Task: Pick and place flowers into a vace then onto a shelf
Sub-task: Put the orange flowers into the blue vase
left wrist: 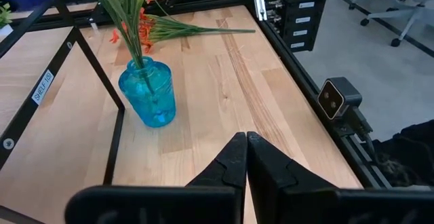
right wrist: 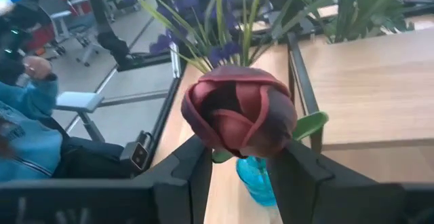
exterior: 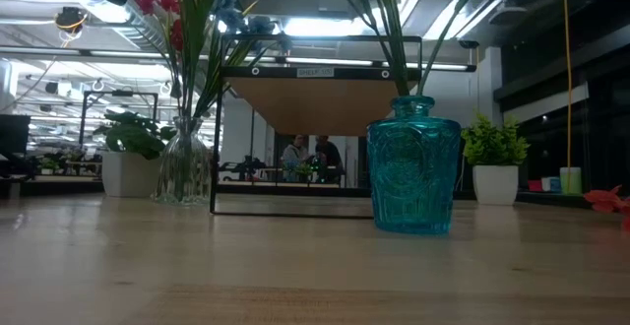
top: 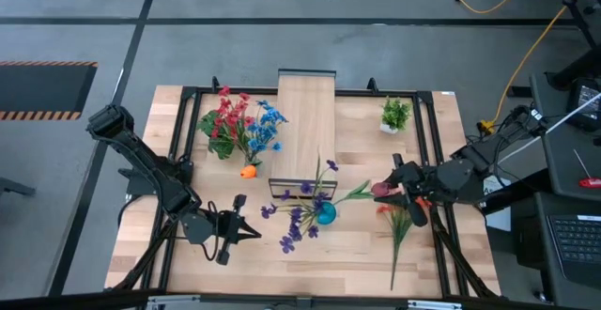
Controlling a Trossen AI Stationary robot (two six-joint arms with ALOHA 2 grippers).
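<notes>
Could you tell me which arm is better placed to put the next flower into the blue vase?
The right. Its gripper is already part open around the dark red tulip just beside the blue vase. The left gripper waits on the vase's other side with its jaws shut and empty.

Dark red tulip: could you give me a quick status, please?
Right gripper part open around the dark red tulip, near the blue vase. Left gripper shut, idle. Purple flowers already crowd the vase.

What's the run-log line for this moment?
right tool: part open around tulip, near blue vase | left tool: shut, idle | orange stems: on table
</notes>
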